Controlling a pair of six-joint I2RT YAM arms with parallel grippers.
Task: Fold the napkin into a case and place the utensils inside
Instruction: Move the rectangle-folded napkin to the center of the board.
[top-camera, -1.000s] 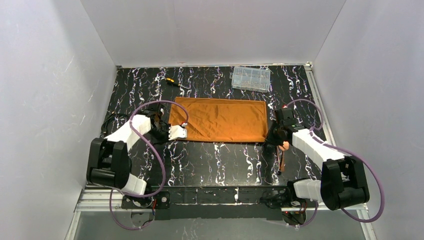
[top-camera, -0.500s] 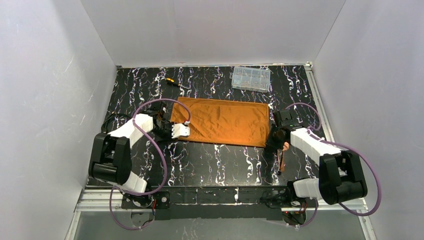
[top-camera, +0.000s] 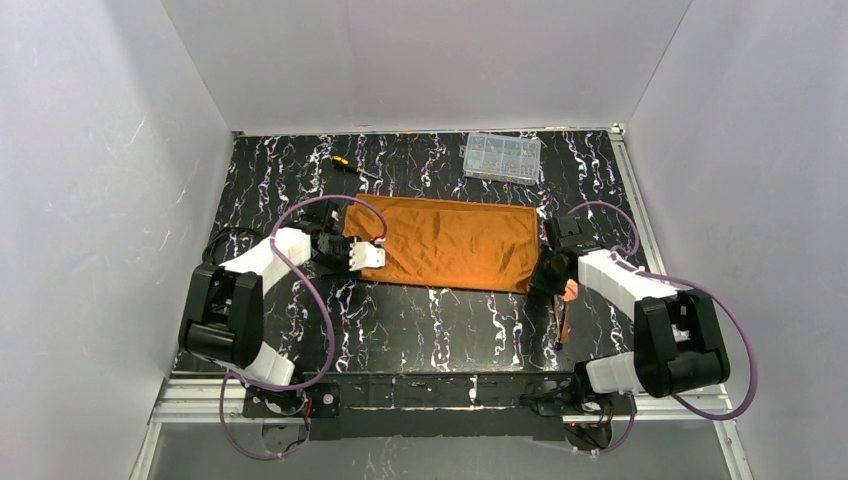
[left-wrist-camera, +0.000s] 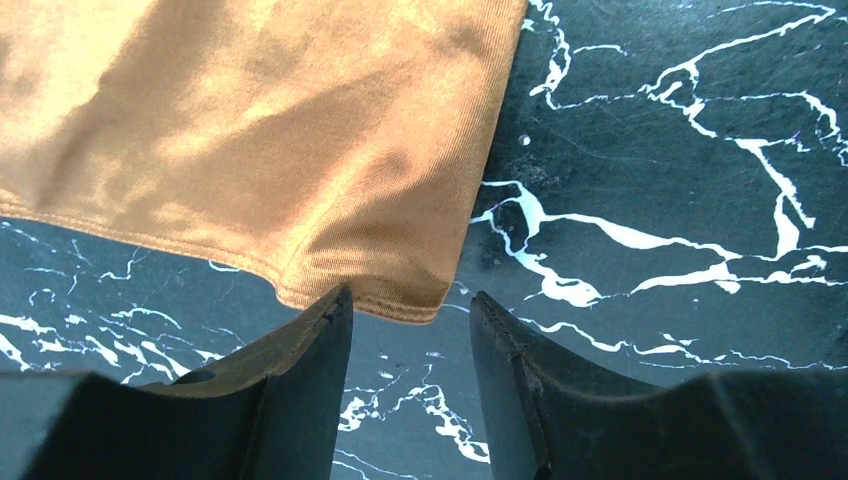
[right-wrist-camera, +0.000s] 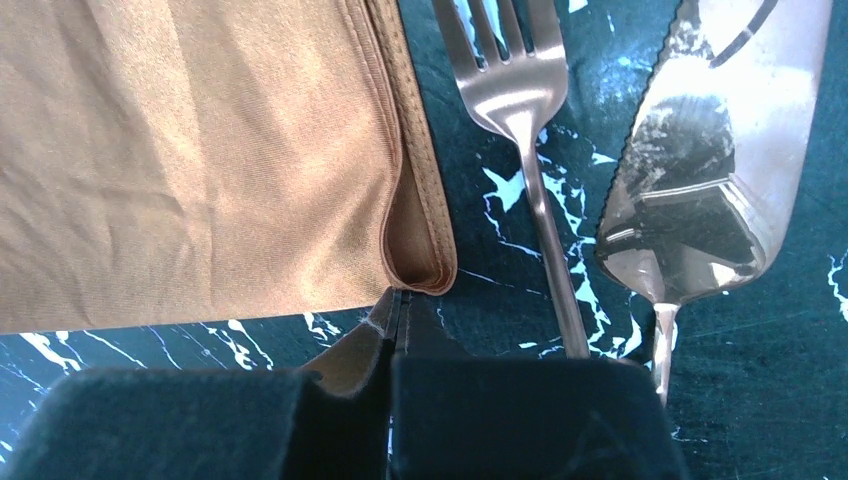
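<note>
**A:** How does the cloth look?

**B:** The rust-orange cloth napkin (top-camera: 445, 243) is a long flat rectangle, lightly creased, in the middle of the black white-veined marble table (top-camera: 430, 320). The right wrist view shows stacked hemmed layers at its right end, so it is folded over.

**A:** Which way does it run?

**B:** Its long axis goes left to right across the table, a little askew, with the left end farther back and the right end nearer the arms.

**A:** And the cutlery?

**B:** A shiny copper-coloured metal fork (right-wrist-camera: 520, 110) and a matching cake server (right-wrist-camera: 715, 160) with a serrated edge lie side by side on the table, just right of the napkin's right end. They do not touch it. Their length runs crosswise to the napkin, and the fork's tines point toward the far side.

**A:** The grippers?

**B:** The left gripper (left-wrist-camera: 410, 300) sits at the napkin's near left corner with its fingers parted and bare table between them, gripping nothing. The right gripper (right-wrist-camera: 397, 300) is clenched at the near right corner, and a flap of the cloth looks caught between its fingers.

**A:** Anything else?

**B:** A clear plastic compartment box (top-camera: 501, 156) and a yellow-and-black handled screwdriver (top-camera: 345, 163) sit near the far edge, apart from the napkin.
</note>
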